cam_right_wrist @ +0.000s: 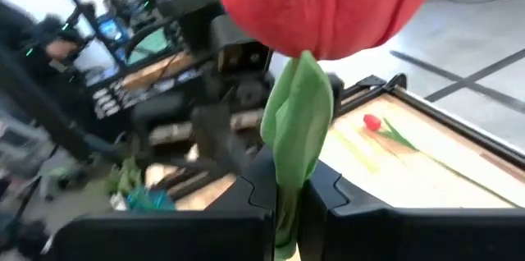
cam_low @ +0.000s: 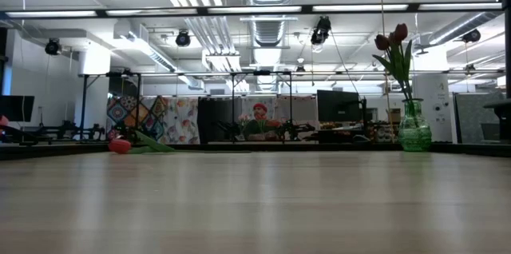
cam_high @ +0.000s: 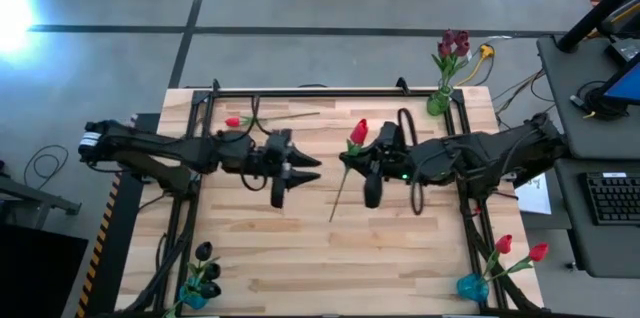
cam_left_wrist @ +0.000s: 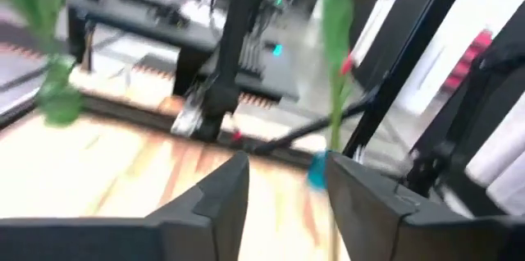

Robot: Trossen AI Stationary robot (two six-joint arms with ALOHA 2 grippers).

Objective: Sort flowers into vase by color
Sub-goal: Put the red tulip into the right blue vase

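So the red flower (cam_high: 358, 132) was up off the counter (cam_high: 300, 248) around the middle, stem trailing down toward the near side, with the right hand (cam_high: 349, 161) pinched shut on the stem just under the head. The right wrist view made that grip pretty obvious. The left hand (cam_high: 303, 172) sat just to the left of it, fingers partly apart and nothing in them.

Progress-wise I'd call it roughly halfway or a bit more. The green vase (cam_high: 438, 104) at the far right corner had dark maroon flowers (cam_high: 455, 44) in it, the blue vase (cam_high: 473, 286) at the near right had two red ones (cam_high: 520, 249), and another blue vase (cam_high: 195, 296) at the near left held near-black ones (cam_high: 204, 252). Left to do: the held flower, which I'd guess belongs with the reds, plus one more red flower (cam_high: 233, 121) lying flat near the far left edge.

The counter was pale wood planks with a black frame. Beyond it was a bright open lab with grey floor, ceiling ducts, monitors and colourful patterned cloths hanging in the back.
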